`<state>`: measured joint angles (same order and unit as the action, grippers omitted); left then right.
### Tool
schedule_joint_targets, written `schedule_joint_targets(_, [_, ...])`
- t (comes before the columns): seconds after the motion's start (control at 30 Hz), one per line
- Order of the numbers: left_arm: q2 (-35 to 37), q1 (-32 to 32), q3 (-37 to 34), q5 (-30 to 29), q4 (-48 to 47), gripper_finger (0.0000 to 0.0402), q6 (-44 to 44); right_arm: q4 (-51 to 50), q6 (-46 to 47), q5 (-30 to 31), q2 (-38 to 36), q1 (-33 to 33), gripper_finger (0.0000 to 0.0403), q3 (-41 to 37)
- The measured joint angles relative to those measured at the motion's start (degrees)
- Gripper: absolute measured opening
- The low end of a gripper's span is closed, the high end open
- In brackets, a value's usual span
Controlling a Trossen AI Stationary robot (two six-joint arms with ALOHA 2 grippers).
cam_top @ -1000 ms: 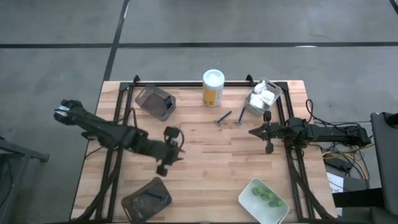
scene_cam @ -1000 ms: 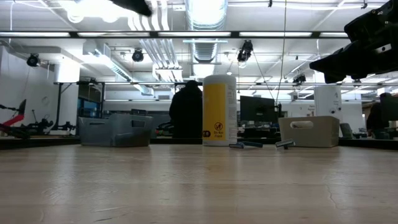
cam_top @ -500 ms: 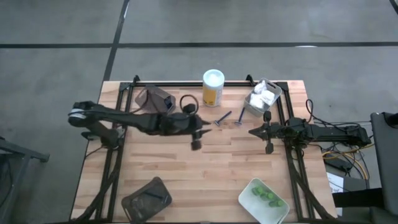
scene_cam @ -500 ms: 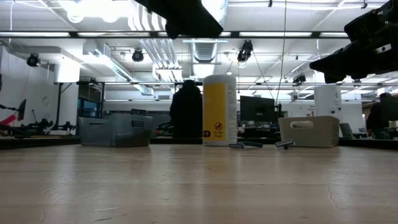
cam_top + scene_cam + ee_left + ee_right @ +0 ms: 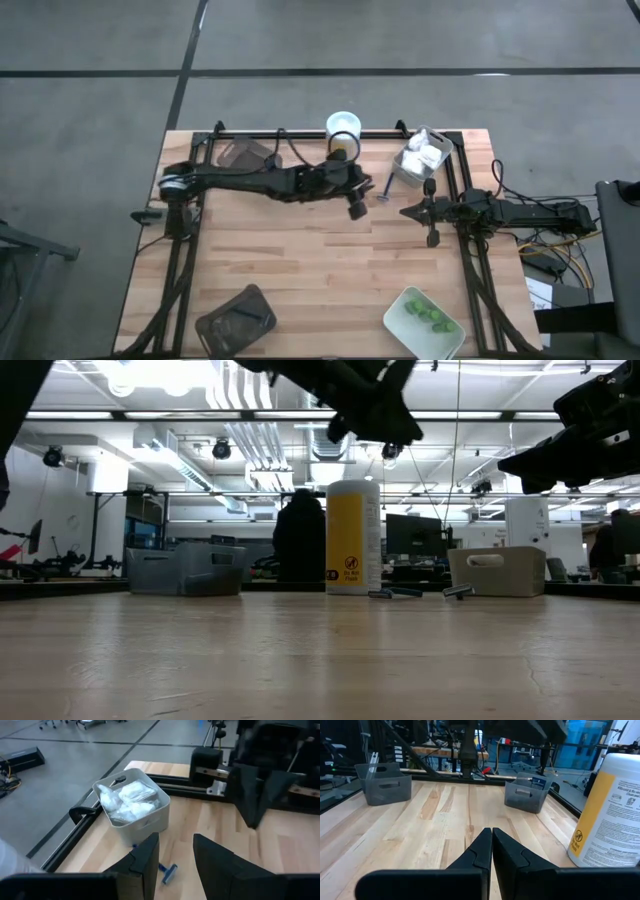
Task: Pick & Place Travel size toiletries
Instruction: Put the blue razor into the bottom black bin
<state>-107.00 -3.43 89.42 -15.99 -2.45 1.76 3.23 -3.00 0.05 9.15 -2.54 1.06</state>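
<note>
The left pincer (image 5: 357, 208), fingers apart and empty, is poised above the razors (image 5: 386, 188). The bottle (image 5: 342, 135) just beside could be knocked over. The right pincer (image 5: 405, 212) is held together.

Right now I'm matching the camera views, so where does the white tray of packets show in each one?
High: the tray sits near the table's top-right corner.
Low: right of centre, to the right of the bottle.
Left wrist: ahead of the left gripper, beyond a razor.
Right wrist: not in it.
Landmark: the razor lying beside the tray, in all three views that show the tray.
</note>
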Motion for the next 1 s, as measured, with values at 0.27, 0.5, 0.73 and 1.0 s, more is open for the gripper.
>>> schedule_joint_targets(0.27, [-5.6, -2.6, 6.8, -0.1, -0.6, 0.0126, -0.3, 0.0, 0.0, 0.0, 0.0, 0.0, 0.0008, 0.0])
schedule_joint_targets(0.5, [-6.5, -5.9, 4.6, -0.4, -4.2, 0.0126, 3.6, 0.0, 0.0, 0.0, 0.0, 0.0, 0.0008, 0.0])
schedule_joint_targets(0.73, [-6.6, -7.3, 0.4, -0.3, -3.3, 0.0126, 13.0, 0.0, 0.0, 0.0, 0.0, 0.0, 0.0008, 0.0])
schedule_joint_targets(1.0, [-6.9, -7.3, -3.3, 0.0, -2.1, 0.0127, 11.8, 0.0, 0.0, 0.0, 0.0, 0.0, 0.0008, 0.0])
